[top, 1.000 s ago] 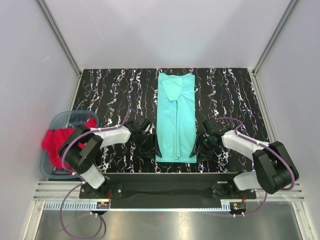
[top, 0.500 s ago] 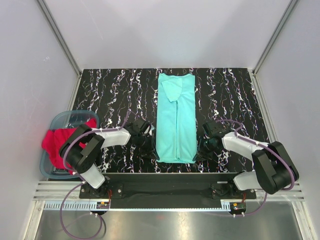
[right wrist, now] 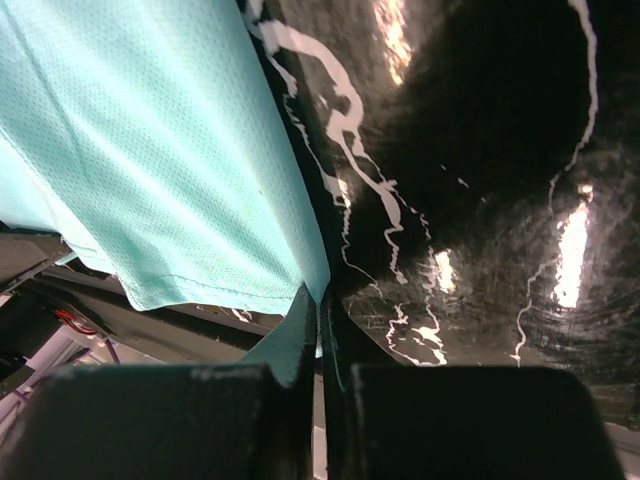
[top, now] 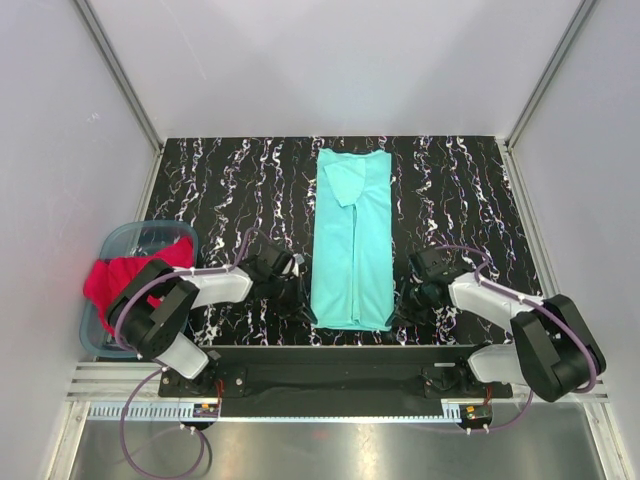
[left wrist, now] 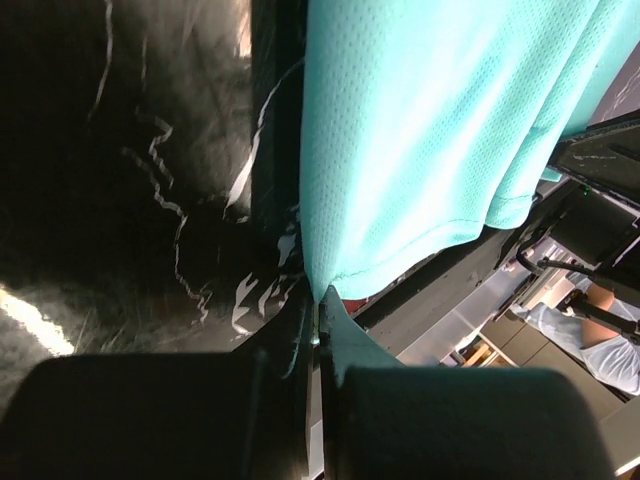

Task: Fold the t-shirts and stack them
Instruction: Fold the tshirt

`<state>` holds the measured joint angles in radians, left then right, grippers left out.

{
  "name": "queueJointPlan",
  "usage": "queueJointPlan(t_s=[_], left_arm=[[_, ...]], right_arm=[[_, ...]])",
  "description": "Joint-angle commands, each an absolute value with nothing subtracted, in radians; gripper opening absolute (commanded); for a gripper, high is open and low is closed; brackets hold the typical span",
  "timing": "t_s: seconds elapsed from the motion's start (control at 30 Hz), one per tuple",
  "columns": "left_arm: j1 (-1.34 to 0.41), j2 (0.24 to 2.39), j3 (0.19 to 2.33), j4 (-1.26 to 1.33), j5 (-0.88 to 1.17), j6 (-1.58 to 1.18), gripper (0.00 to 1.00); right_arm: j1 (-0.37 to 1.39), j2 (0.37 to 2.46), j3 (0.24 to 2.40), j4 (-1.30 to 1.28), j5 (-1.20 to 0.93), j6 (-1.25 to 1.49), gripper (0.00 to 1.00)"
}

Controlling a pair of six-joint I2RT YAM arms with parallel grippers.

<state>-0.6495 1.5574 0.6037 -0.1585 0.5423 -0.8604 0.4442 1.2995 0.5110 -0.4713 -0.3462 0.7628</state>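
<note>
A mint-teal t-shirt (top: 352, 240) lies folded into a long narrow strip down the middle of the black marbled table (top: 220, 190). My left gripper (top: 303, 312) is shut on its near left hem corner, with the teal cloth (left wrist: 420, 130) rising from between the closed jaws in the left wrist view. My right gripper (top: 397, 312) is shut on the near right hem corner, and the same cloth (right wrist: 150, 150) is pinched there in the right wrist view. A red t-shirt (top: 120, 280) hangs bunched over the tub at the left.
A translucent blue-grey plastic tub (top: 125, 240) stands off the table's left edge. Grey walls close in the table on three sides. The arms' base rail (top: 340, 365) runs along the near edge just in front of the shirt's hem.
Both grippers have closed on the near hem corners of the teal shirt. Both arms drew slightly toward the near edge.
</note>
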Motion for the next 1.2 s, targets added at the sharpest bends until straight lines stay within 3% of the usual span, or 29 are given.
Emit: queueJointPlan(t_s=[0.0,0.17,0.3,0.53,0.87,1.17], left_arm=[[-0.658,1.55,0.523,-0.256,0.437,-0.841,0.0],[-0.658,1.499,0.572,-0.302,0.468,-0.842,0.0],[-0.657,1.491,0.734,-0.383,0.457,-0.827,0.0],[-0.571,1.623,1.024,-0.471,0.512,-0.793,0.0],[-0.42,1.974,1.581,-0.604,0.591,-0.742,0.0],[-0.333,2.175,1.808,-0.557,0.663,-0.793,0.0]], right_arm=[[0.448,1.276,0.479,-0.538,-0.331,0.804,0.0],[0.448,1.175,0.517,-0.606,-0.324,0.818,0.0],[0.431,1.172,0.647,-0.653,-0.281,0.796,0.0],[0.299,1.391,0.873,-0.684,-0.337,0.671,0.0],[0.164,1.773,1.456,-0.822,-0.397,0.531,0.0],[0.133,2.066,1.804,-0.887,-0.431,0.502,0.0]])
